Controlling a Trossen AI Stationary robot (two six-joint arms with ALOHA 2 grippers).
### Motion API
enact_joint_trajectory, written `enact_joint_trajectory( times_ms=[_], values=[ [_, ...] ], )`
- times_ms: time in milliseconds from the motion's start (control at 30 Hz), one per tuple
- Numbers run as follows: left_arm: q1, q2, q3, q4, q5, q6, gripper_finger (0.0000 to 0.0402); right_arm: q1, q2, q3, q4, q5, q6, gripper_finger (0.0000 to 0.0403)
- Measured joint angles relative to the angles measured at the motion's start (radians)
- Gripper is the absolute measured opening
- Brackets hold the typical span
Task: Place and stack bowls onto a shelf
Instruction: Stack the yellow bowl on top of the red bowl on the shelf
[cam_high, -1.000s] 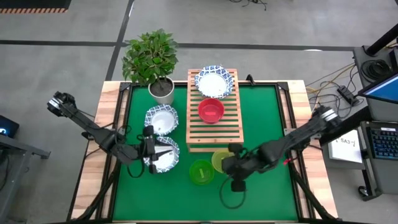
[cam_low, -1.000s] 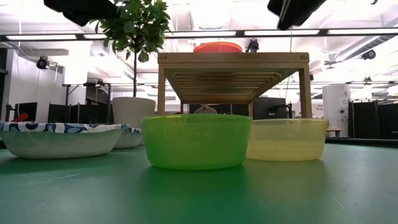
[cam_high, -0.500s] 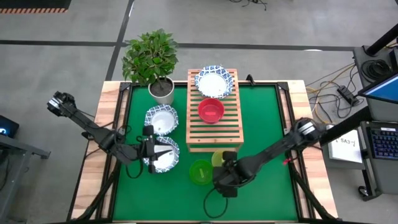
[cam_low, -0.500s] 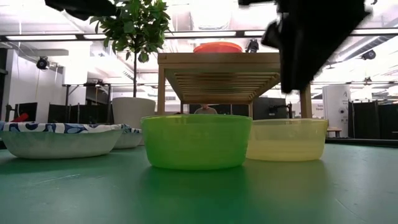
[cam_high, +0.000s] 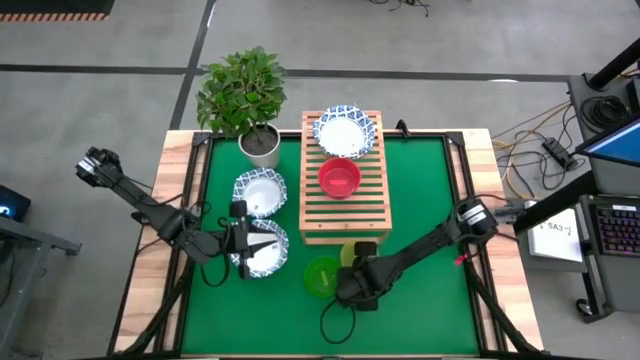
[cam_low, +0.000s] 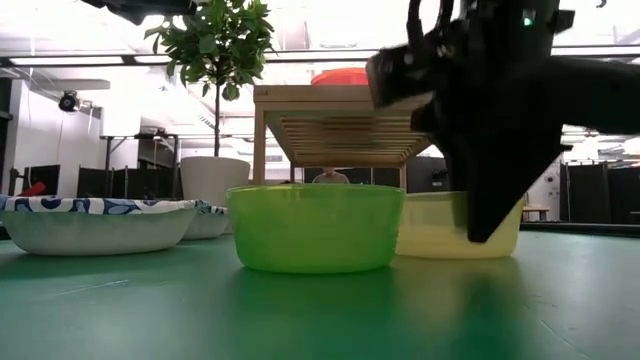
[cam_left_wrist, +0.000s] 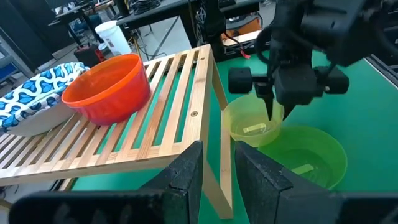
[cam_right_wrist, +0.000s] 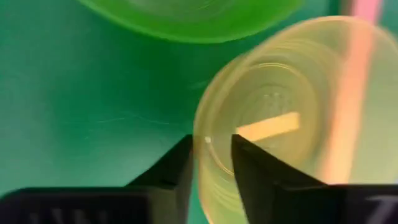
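The yellow bowl (cam_high: 351, 251) and the green bowl (cam_high: 322, 277) stand side by side on the mat, in front of the shelf's near end (cam_high: 343, 215). On the shelf sit a red bowl (cam_high: 340, 177) and a white bowl with a blue rim (cam_high: 345, 131). Two more white bowls (cam_high: 260, 192) (cam_high: 264, 250) rest on the mat left of the shelf. My right gripper (cam_right_wrist: 211, 158) is open, pointing down, with its fingers on either side of the yellow bowl's rim. My left gripper (cam_left_wrist: 217, 174) hovers open above the nearer white bowl, with nothing between its fingers. My right gripper comes from above, pointing down at the yellow bowl's rim (cam_right_wrist: 202, 146) on the side away from the shelf. One finger stands inside the bowl and one outside. I cannot tell whether the fingers touch the rim. The bowl rests upright on the mat.
A potted plant (cam_high: 245, 95) stands at the mat's far left corner. The green bowl (cam_right_wrist: 186, 15) lies close beside my right gripper. The shelf's near half (cam_left_wrist: 155, 137) has bare slats. Open mat lies to the right of the shelf.
My right gripper has come down and toward the table's left, onto the yellow bowl, tipping from a slant to pointing nearly straight down. The bowls have stayed where they were.
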Motion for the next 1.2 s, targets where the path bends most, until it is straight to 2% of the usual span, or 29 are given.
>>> enact_joint_trajectory(
  times_ms=[133,267,467,667,767,933,1067,1200],
  values=[
    [0.000,0.000,0.000,0.000,0.000,0.000,0.0076,-0.003,0.018,-0.001,-0.004,-0.087,-0.053,0.0021],
    [0.000,0.000,0.000,-0.001,0.000,0.000,0.0076,-0.003,-0.016,-0.001,-0.007,-0.212,-0.040,0.0011],
    [0.000,0.000,0.000,-0.005,0.000,0.000,0.0076,-0.003,-0.162,0.000,-0.016,-0.416,0.121,0.0009],
    [0.001,0.000,0.000,-0.004,0.000,0.008,0.0076,0.000,-0.342,0.045,0.066,-0.472,0.296,0.0009],
    [0.001,0.000,-0.001,-0.004,0.000,0.012,0.0076,0.004,-0.429,0.059,0.211,-0.430,0.280,0.0009],
    [0.001,0.000,-0.001,-0.004,0.000,0.012,0.0076,0.005,-0.533,0.063,0.334,-0.305,0.090,0.0008],
    [0.001,0.000,-0.001,-0.001,0.000,0.018,0.0076,-0.005,-0.573,0.063,0.318,-0.085,-0.072,0.0008],
    [0.001,0.000,-0.001,0.009,0.000,0.027,0.0076,-0.076,-0.592,0.064,0.290,0.072,-0.244,0.0008]
  ],
)
